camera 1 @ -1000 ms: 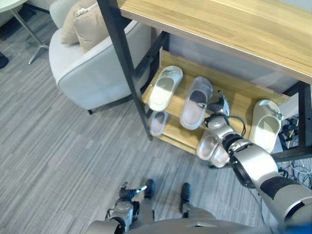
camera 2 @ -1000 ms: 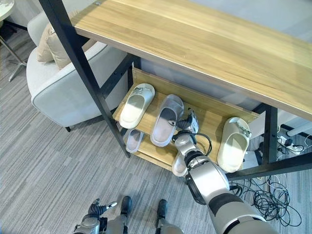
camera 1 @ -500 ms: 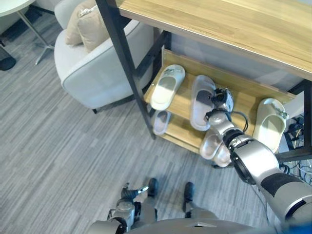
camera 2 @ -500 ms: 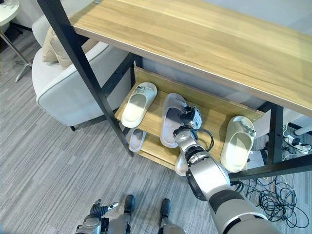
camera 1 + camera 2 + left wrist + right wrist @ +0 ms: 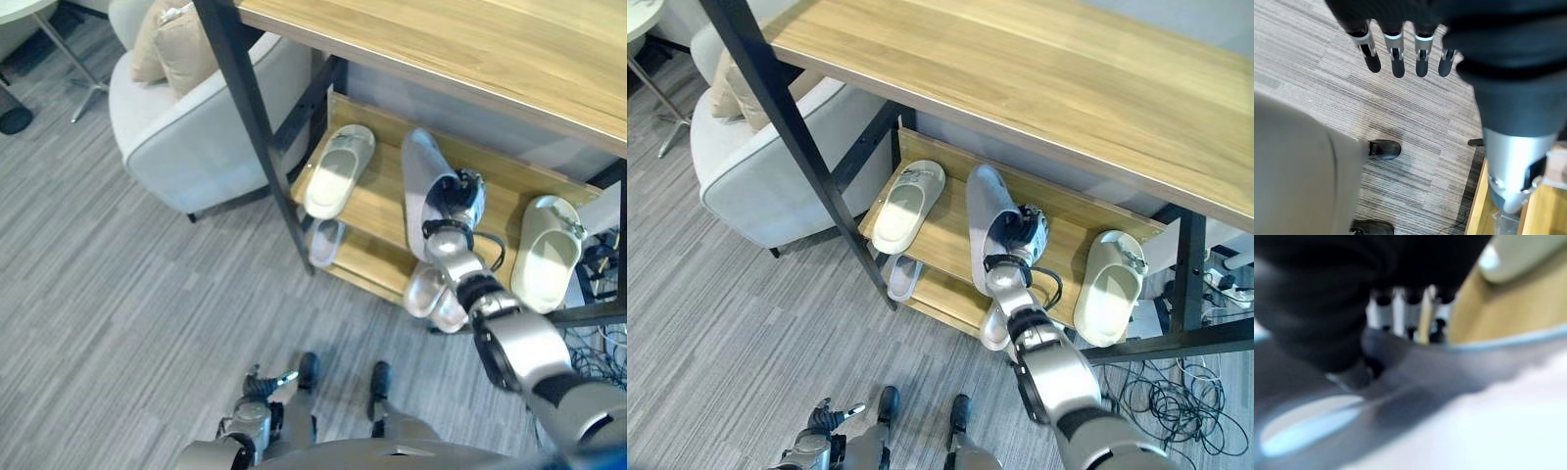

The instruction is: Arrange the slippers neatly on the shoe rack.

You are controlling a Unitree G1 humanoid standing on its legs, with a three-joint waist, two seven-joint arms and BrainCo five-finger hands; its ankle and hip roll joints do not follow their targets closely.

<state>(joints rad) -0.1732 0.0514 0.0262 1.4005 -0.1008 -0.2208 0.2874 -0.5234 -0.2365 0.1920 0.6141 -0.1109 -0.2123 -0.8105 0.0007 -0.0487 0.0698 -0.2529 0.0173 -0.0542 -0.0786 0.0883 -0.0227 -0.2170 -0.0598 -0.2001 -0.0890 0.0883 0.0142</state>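
Observation:
A grey slipper (image 5: 419,181) stands tilted up on its side over the rack's upper shelf (image 5: 377,211), and my right hand (image 5: 460,201) is shut on it with its fingers (image 5: 1409,308) round the strap edge. One cream slipper (image 5: 338,171) lies flat at the shelf's left end, another cream slipper (image 5: 551,253) at its right end. On the lower shelf lie a small pale slipper (image 5: 323,242) and a pair of translucent slippers (image 5: 431,294). My left hand (image 5: 257,385) hangs low over the carpet, its fingers (image 5: 1396,54) straight and holding nothing.
A wooden table top (image 5: 470,39) overhangs the rack, with a black slanted post (image 5: 260,137) at the rack's left front. A grey armchair (image 5: 196,117) with cushions stands to the left. Loose cables (image 5: 1176,392) lie on the floor at the right.
My right hand has raised the grey slipper from lying flat on the upper shelf to standing on its side, and shifted it a little to the right. The left hand has stayed put.

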